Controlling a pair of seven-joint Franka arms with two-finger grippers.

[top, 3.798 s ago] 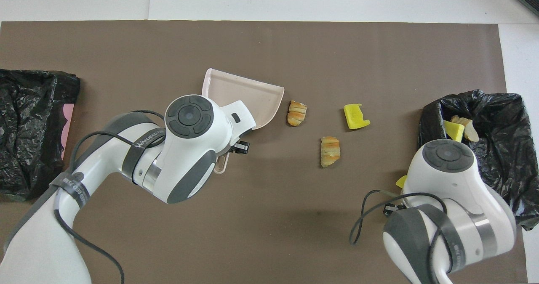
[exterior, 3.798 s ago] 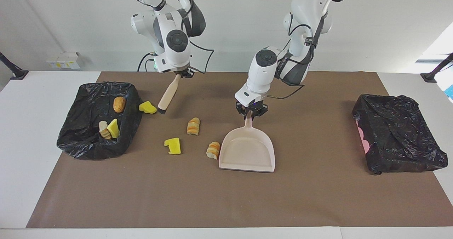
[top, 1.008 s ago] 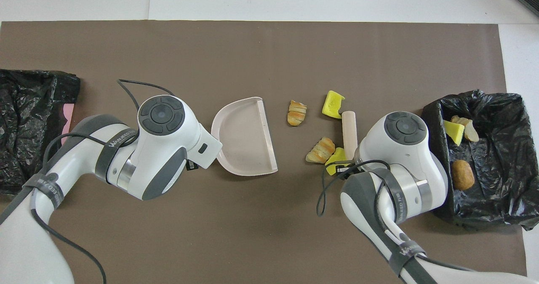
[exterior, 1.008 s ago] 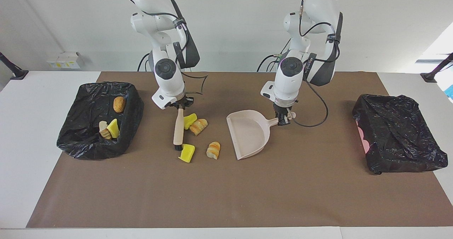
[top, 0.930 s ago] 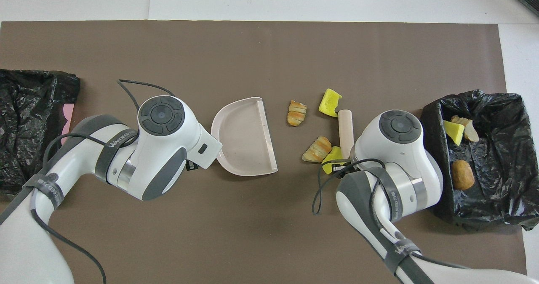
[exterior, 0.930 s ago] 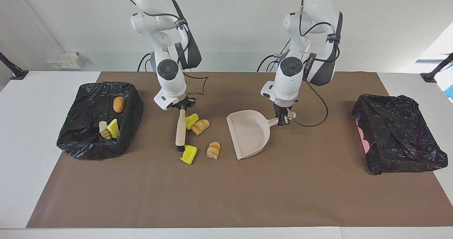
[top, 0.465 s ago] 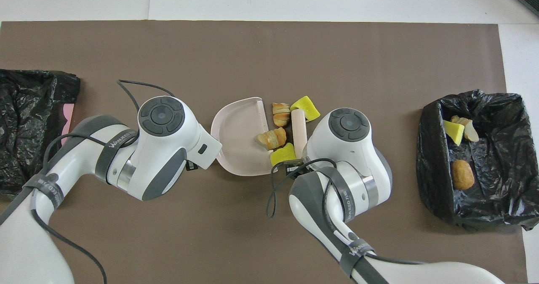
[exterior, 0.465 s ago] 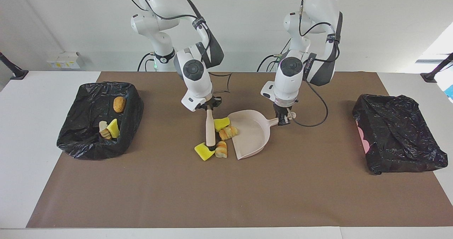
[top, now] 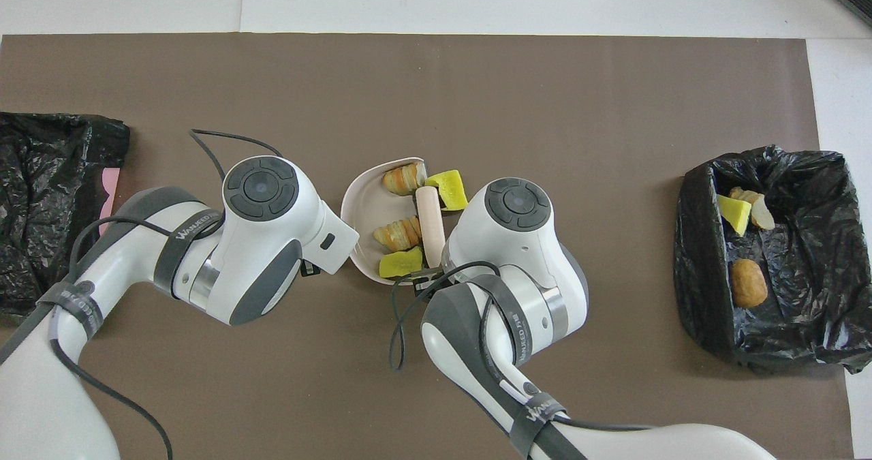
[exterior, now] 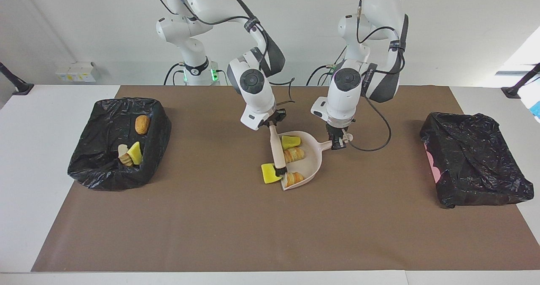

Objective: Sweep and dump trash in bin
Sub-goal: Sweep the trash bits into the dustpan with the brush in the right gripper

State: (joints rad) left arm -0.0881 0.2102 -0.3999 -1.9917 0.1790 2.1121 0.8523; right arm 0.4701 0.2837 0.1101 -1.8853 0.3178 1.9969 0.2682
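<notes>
Three scraps of trash point(exterior: 292, 154) sit in the dustpan point(exterior: 310, 160); one yellow chunk point(exterior: 268, 173) lies just outside its lip. Keep the pan flat on the counter point(exterior: 211, 226) and push that chunk in gently. Right gripper point(exterior: 273, 124) jaws grasp the brush point(exterior: 276, 152); left gripper point(exterior: 336, 143) jaws grasp the pan handle. Earlier all four scraps lay outside the pan.

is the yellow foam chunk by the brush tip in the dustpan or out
Out. The yellow foam chunk lies on the brown mat just outside the beige plastic dustpan, against the beige brush's tip.
</notes>
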